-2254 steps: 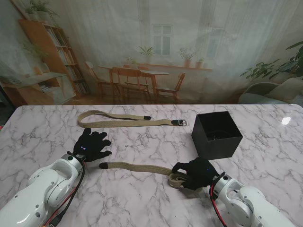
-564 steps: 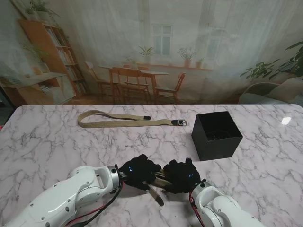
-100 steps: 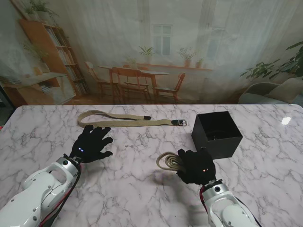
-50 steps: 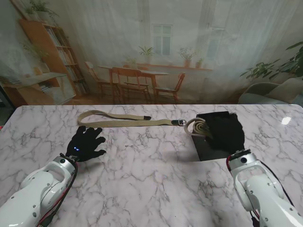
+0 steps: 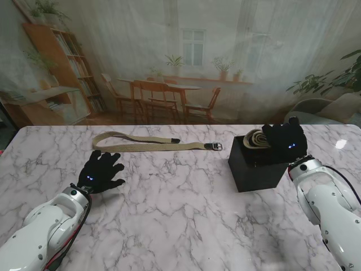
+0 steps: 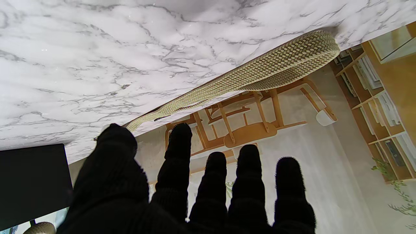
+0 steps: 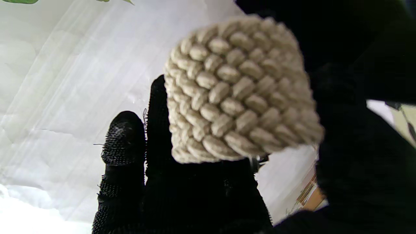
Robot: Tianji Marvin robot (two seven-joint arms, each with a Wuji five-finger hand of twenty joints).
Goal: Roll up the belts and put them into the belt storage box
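Note:
My right hand (image 5: 285,141) is shut on a rolled beige woven belt (image 5: 256,139) and holds it over the open top of the black storage box (image 5: 256,169). The right wrist view shows that roll (image 7: 239,91) up close, pinched among the black fingers (image 7: 122,146). A second beige belt (image 5: 152,143) lies flat and folded double at the far side of the table, its buckle (image 5: 215,146) pointing toward the box. My left hand (image 5: 100,172) hovers open above the marble, nearer to me than that belt (image 6: 260,70), fingers (image 6: 213,175) spread and holding nothing.
The marble table (image 5: 180,209) carries only the box and the flat belt. A printed backdrop of a room rises behind the table's far edge (image 5: 180,126).
My right hand has carried the rolled belt from beside the box up and over its open top. The left hand has stayed put, open above the table.

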